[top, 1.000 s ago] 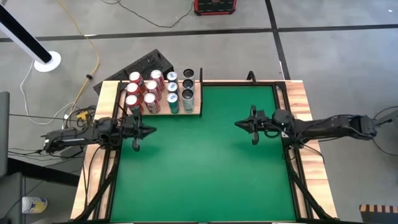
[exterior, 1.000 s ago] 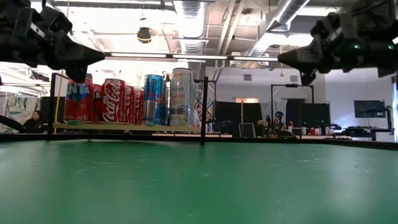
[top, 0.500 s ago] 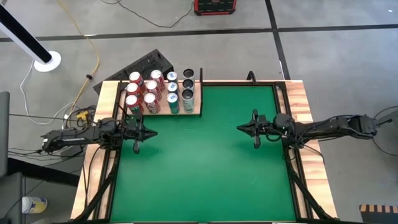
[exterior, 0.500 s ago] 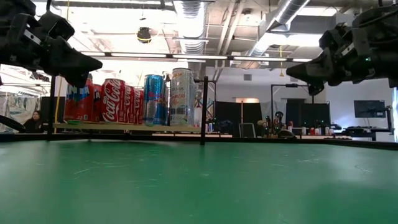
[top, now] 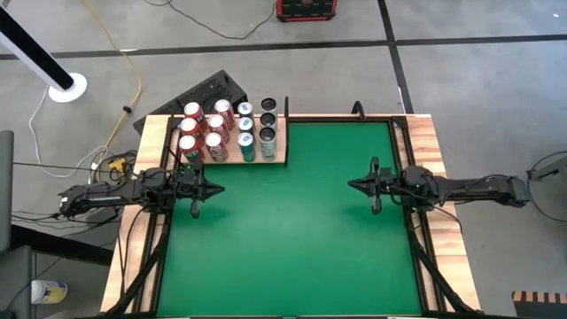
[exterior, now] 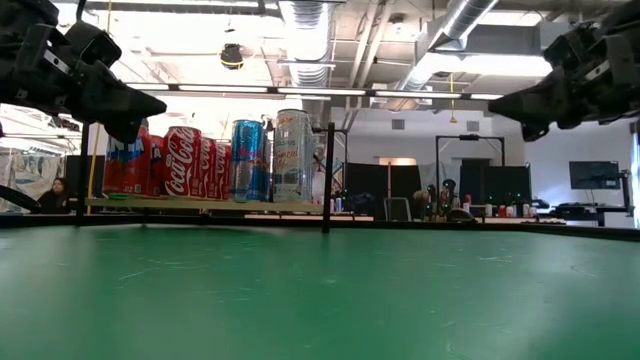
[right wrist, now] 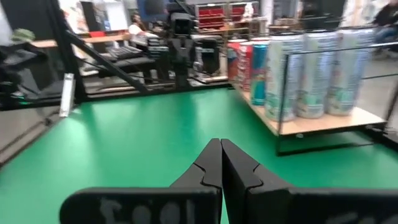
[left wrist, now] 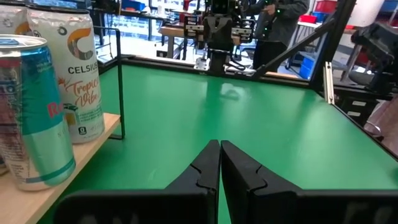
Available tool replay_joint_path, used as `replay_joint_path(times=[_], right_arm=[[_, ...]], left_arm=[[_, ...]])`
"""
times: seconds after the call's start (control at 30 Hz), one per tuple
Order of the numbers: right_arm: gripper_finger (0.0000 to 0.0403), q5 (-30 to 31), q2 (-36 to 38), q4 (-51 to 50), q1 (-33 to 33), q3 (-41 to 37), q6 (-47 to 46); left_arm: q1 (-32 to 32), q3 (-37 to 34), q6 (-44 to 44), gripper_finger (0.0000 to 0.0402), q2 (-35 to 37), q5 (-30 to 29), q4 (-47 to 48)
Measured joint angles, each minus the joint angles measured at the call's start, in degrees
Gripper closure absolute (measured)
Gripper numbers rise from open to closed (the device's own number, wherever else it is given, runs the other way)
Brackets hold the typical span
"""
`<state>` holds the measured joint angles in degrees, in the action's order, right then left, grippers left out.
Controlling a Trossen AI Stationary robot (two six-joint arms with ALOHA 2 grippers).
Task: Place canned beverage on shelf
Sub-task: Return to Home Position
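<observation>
1. At the 11 o'clock corner of the green tabletop [top: 283,248]: the shelf [right wrist: 323,122], a pale-wood board with thin dark posts.
2. Upright on it, in rows: red soda cans [top: 202,133] toward 9 o'clock, blue cans [top: 245,128] in the middle, tall pale cans [top: 267,136] toward 3 o'clock.
3. Close up from the left wrist: a white and yellow can [left wrist: 74,81] marked Celsius near the board's edge, with a teal can [left wrist: 31,118] just beside it.
4. Left claw [top: 215,187]: raised off the felt at the 9 o'clock side, near the shelf and toward 6 o'clock from it. Fingers pressed together, gripping nothing, pointing to 3 o'clock.
5. Right claw [top: 353,184]: raised at the 3 o'clock side, well apart from the shelf. Fingers likewise together and empty, pointing to 9 o'clock.
</observation>
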<state>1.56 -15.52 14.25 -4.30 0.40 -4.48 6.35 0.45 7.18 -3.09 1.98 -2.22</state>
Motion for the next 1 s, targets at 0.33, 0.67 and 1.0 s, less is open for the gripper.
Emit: replay_joint_path(times=[0.33,0.67,1.0], right_arm=[[0.0381,5.75,15.49,-11.52,1.21,-0.04,3.48],[0.0359,5.88,14.03,-11.67,1.27,-0.07,3.49],[0.0360,5.83,14.04,-11.70,1.27,-0.11,3.47]], left_arm=[[0.00,-0.04,-0.02,0.0402,0.00,-0.11,0.07],[0.00,-0.07,-0.05,0.0401,-0.02,-0.93,0.22],[0.00,-0.07,-0.05,0.0401,0.00,-1.14,0.22]])
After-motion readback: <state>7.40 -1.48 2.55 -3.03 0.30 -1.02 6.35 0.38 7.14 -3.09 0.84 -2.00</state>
